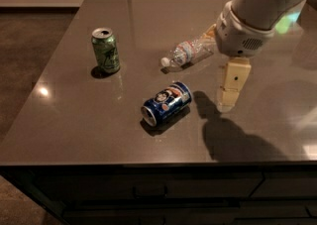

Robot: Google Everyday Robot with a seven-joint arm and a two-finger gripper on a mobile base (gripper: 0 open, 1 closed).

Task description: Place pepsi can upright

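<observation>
Hovering gripper [228, 101], empty, just beside pepsi can [166, 103] lying sideways on table [74, 120].

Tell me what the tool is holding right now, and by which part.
Nothing is held. The tool hangs above the table, close beside the pepsi can, which lies on its side, untouched.

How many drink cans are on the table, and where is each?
2. The green can stands upright at the left; the pepsi can lies on its side near the front, with the gripper just to its right.
</observation>
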